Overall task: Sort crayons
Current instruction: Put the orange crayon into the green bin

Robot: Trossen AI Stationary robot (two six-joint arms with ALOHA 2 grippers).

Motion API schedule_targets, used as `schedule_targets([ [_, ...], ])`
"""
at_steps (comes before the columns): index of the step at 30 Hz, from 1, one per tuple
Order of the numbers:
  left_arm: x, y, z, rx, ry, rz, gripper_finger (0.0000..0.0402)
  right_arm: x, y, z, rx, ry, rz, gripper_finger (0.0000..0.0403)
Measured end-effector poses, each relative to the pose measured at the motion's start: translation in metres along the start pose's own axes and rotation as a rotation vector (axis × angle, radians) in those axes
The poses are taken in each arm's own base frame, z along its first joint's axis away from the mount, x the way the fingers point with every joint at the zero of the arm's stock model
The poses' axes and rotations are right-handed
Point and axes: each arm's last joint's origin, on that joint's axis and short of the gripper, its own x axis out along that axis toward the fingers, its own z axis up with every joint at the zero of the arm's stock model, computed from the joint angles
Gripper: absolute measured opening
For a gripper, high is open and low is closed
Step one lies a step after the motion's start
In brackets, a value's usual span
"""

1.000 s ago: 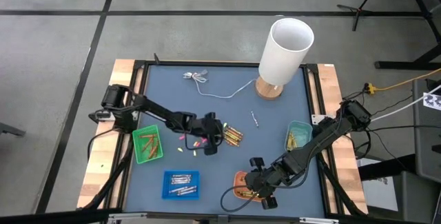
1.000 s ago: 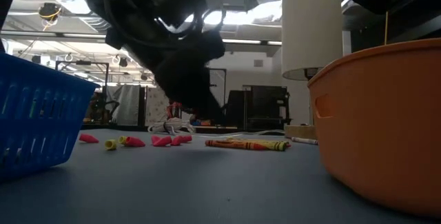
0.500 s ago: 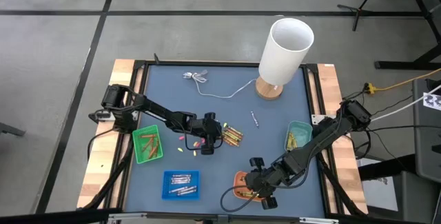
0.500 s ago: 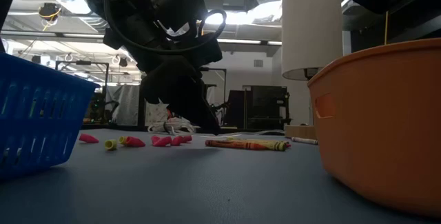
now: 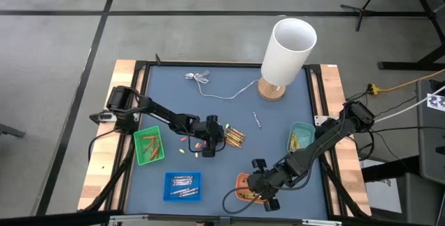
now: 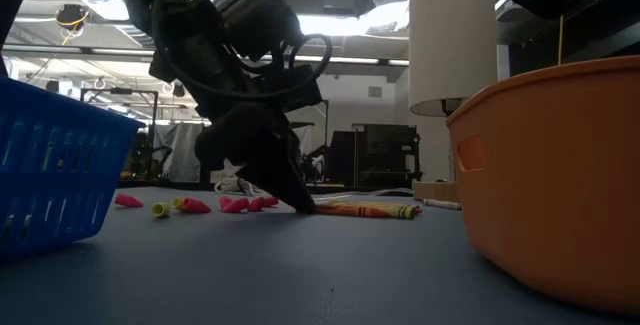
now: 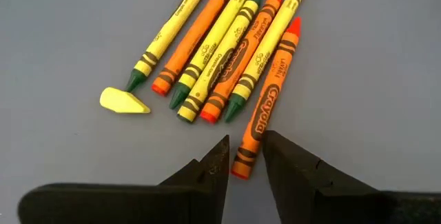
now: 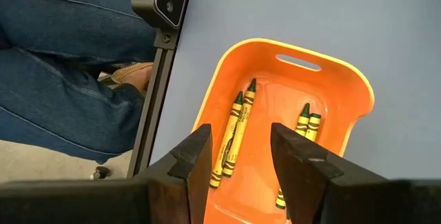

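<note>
A small heap of yellow and orange crayons lies flat mid-table, with a yellow stub beside it. My left gripper is open and slants down at the heap's near end. Its fingertips are low at the table, one on each side of the blunt end of the outermost orange crayon, with a gap showing. My right gripper hangs open above the orange tray, which holds several crayons.
A green tray, a blue tray and a teal tray each hold crayons. Pink and yellow bits lie left of the heap. A white cylinder and a white cable are at the back. A person's legs are beside the table.
My left gripper has sunk toward the table and rolled a little, so its fingertips have come down to the tabletop at the crayon heap's end. The crayons have not moved.
</note>
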Motion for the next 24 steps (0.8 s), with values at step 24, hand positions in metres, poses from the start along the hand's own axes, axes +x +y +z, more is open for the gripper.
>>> schedule_targets([
  [24,0.0001,-0.0035,-0.0017,0.003,0.017,-0.025,0.0007,0.0000,0.0000,-0.0002,-0.031,0.003,0.002,0.0147],
])
